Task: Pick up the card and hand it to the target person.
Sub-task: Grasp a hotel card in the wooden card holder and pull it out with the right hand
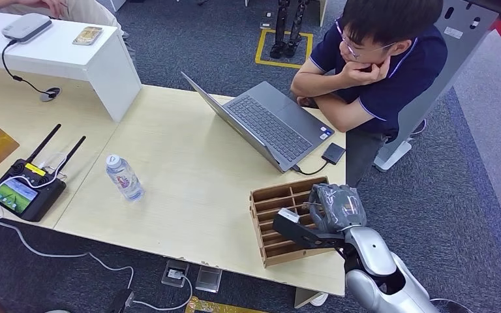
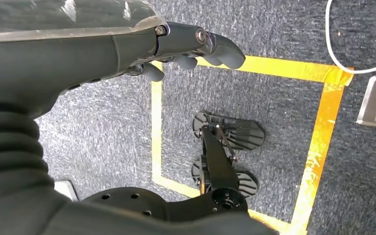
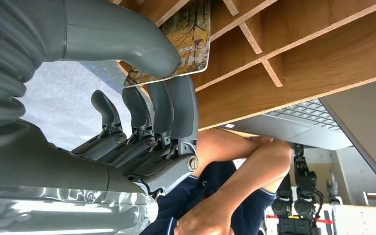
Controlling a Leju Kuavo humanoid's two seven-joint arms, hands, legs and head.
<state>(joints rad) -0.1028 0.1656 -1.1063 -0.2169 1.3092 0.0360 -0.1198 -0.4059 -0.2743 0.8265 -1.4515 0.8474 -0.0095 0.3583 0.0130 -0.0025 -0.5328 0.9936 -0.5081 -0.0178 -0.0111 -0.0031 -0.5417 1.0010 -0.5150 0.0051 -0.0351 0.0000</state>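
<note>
far left on the light wood table (image 1: 189, 195) there's a handheld controller (image 1: 26, 189) with two antennas and a lit screen, then a plastic water bottle (image 1: 124, 177) standing upright. an open grey laptop (image 1: 271, 124) sits near the middle, with a small dark adapter (image 1: 333, 153) just beside it. a person in a navy polo (image 1: 391, 72) sits at the far edge behind the laptop, chin propped on a hand. up on the white riser (image 1: 59, 55) lie a grey box and a phone.

the wooden slotted organizer (image 1: 286, 218) sits at the table's near right corner. the card (image 3: 186, 36) has a brownish tree-like print with white lettering i can't really read, and it's sticking out of one of the organizer's slots.

the right hand (image 3: 147, 98) is at the organizer, thumb pressed on the card's face and fingers curled under it, so it's pinching the card. the left hand (image 2: 176, 46) hangs over the carpet with fingers extended, holding nothing.
</note>
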